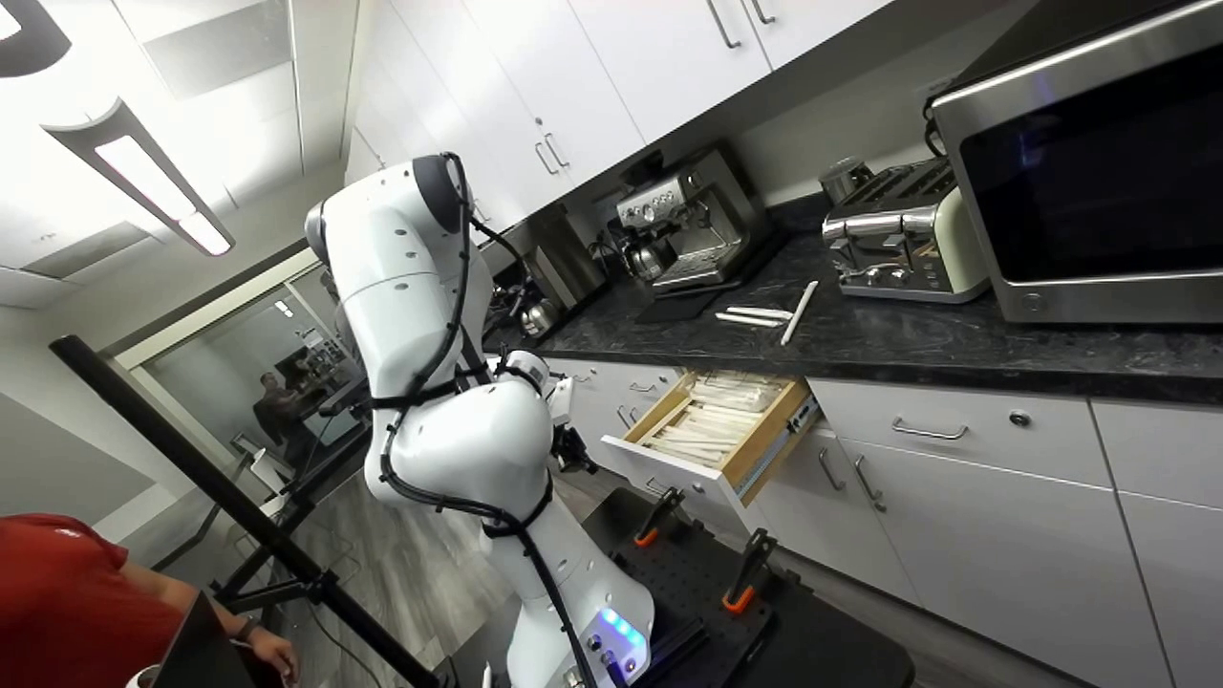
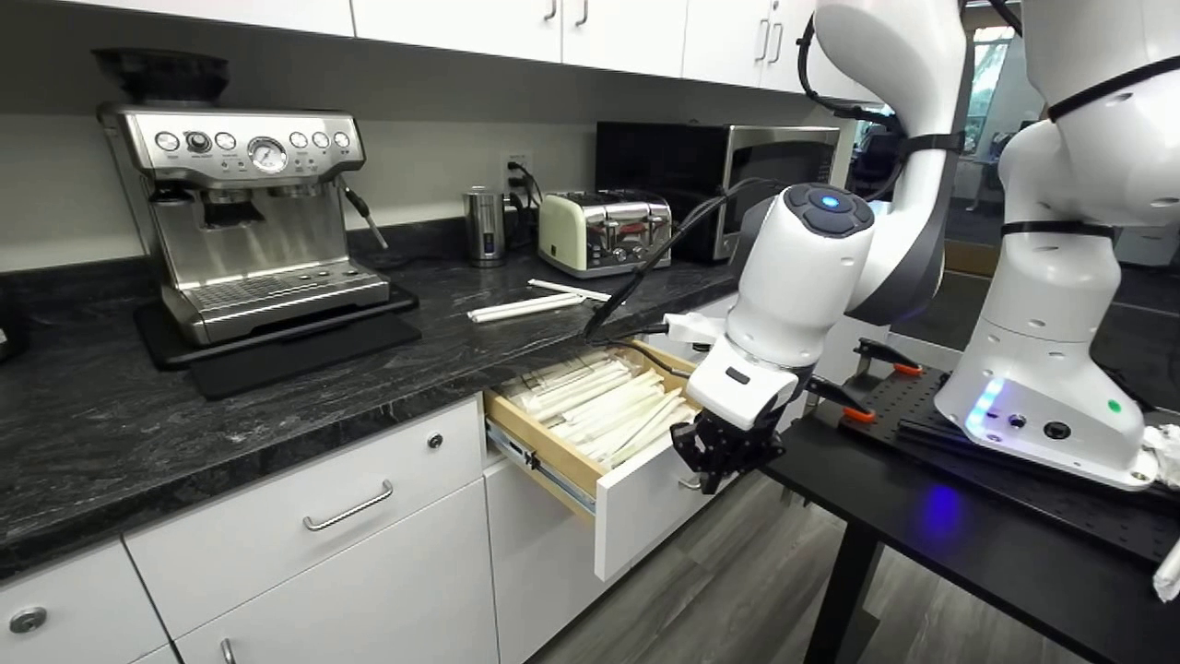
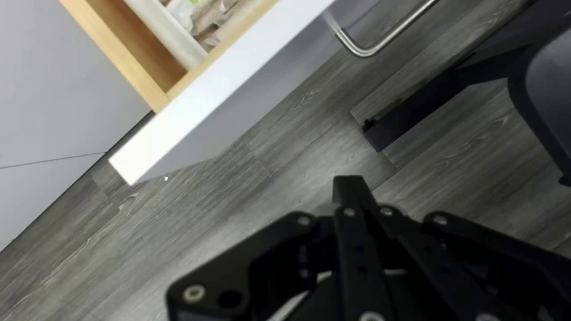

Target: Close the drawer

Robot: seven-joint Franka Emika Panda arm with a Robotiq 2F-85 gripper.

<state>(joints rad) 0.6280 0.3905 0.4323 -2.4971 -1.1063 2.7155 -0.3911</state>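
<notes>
The drawer is pulled out from under the counter in both exterior views, with its flat white front [image 1: 712, 484] [image 2: 636, 521] and pale wood sides showing. It holds several white paper-wrapped items. The wrist view shows a corner of the drawer [image 3: 196, 102] at the upper left and its silver bar handle [image 3: 363, 51] at the top. My gripper [image 2: 710, 484] is outside the drawer, beside its front, and covers part of the handle in that exterior view. It also shows dark and small in an exterior view [image 1: 581, 466]. In the wrist view, the fingertips [image 3: 350, 180] are together, nothing between them, above the floor.
A dark countertop [image 2: 442, 369] overhangs the drawer. An espresso machine [image 2: 258, 221], a toaster [image 2: 604, 235] and a microwave [image 1: 1099, 162] stand on it, with several white sticks [image 2: 525, 307]. The robot's black table [image 2: 885, 489] with orange-tipped clamps [image 1: 740, 597] stands near the drawer front.
</notes>
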